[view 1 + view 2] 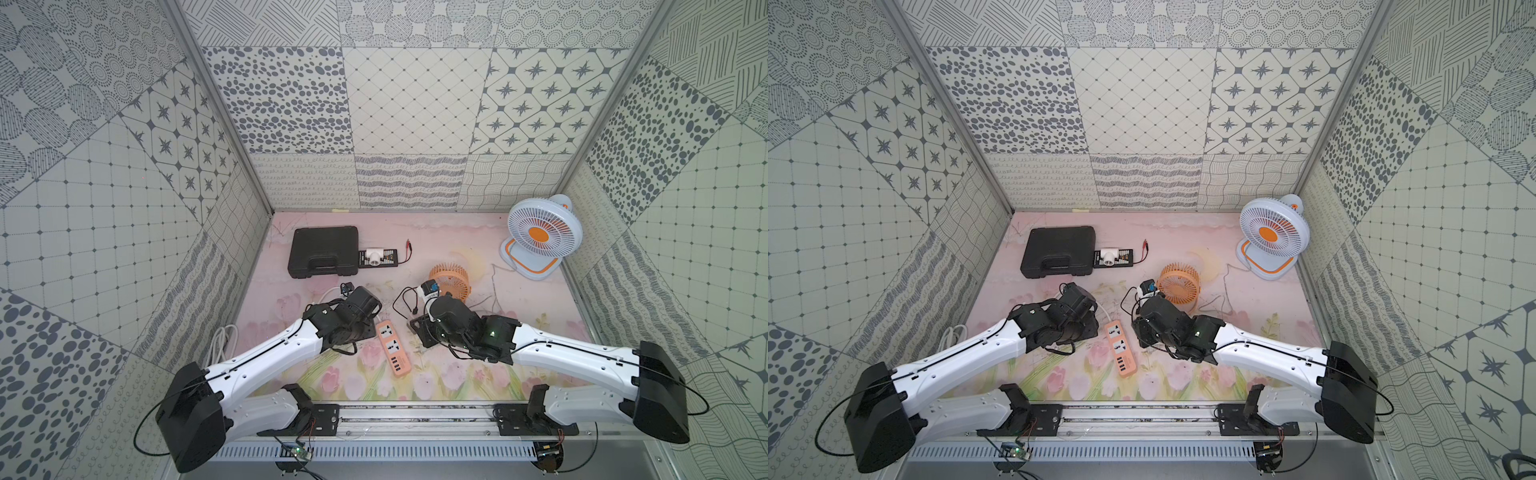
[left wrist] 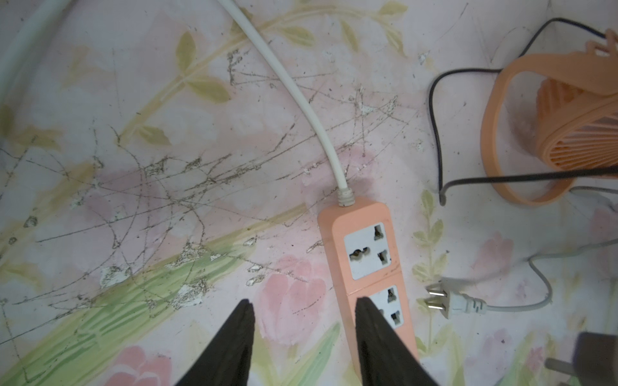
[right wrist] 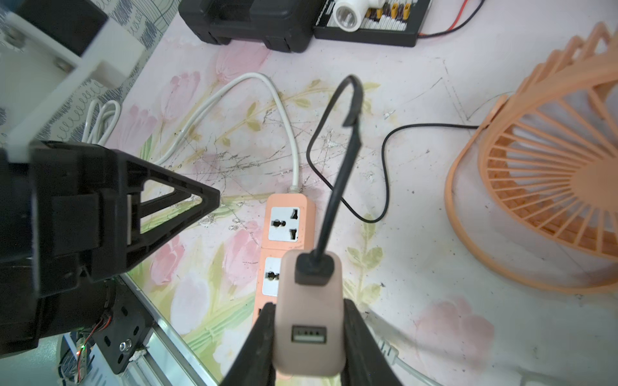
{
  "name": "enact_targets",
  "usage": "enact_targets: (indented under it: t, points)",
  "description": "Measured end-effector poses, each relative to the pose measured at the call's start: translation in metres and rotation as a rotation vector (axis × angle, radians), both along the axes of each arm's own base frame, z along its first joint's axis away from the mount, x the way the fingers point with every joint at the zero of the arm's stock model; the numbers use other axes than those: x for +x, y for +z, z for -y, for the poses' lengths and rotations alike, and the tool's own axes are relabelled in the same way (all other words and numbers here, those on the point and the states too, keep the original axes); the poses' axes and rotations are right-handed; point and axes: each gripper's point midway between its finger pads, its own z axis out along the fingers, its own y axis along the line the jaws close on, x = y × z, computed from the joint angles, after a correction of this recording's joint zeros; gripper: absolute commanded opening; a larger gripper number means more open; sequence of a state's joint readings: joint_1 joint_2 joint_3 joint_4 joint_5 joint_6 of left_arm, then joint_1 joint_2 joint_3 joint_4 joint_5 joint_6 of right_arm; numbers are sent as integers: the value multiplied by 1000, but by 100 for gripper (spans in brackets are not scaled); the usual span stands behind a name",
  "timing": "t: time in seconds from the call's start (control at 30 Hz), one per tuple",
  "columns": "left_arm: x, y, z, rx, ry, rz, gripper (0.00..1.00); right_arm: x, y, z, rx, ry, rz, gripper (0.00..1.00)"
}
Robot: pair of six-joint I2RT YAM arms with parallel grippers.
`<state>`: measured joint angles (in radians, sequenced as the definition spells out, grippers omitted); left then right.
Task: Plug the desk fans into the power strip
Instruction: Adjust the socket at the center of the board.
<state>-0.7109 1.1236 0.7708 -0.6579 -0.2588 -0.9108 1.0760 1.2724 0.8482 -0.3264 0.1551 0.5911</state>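
Observation:
The peach-orange power strip (image 1: 392, 347) (image 1: 1120, 347) lies flat between my two arms, both white sockets bare (image 2: 364, 254). My left gripper (image 2: 305, 300) is open above it, one fingertip over the second socket and the other over the mat. My right gripper (image 3: 309, 302) is shut on a beige USB adapter (image 3: 309, 320), held to the right of the strip (image 3: 287, 217). A black cable (image 3: 344, 173) runs from the adapter to the small orange desk fan (image 1: 451, 282) (image 3: 535, 200), which lies just behind the right wrist.
A larger white fan (image 1: 542, 235) stands at the back right. A white two-pin plug (image 2: 444, 302) on a grey cord lies beside the strip. A black case (image 1: 324, 251) and a black board (image 1: 376, 257) sit at the back left. The strip's white cord is coiled (image 1: 222, 345) by the left wall.

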Motion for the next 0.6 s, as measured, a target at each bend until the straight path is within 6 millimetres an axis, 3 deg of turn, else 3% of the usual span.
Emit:
enact_targets:
  t: [0.23, 0.4, 0.6]
  points:
    - [-9, -3, -7, -99, 14, 39, 45, -6, 0, -23, 69, 70, -44, 0]
    - [-13, -14, 6, -200, 0, 23, 42, -1, -2, -32, 120, 79, -79, 0]
    - [-14, -26, 24, -292, -18, -14, 43, 12, -5, -29, 161, 42, -104, 0]
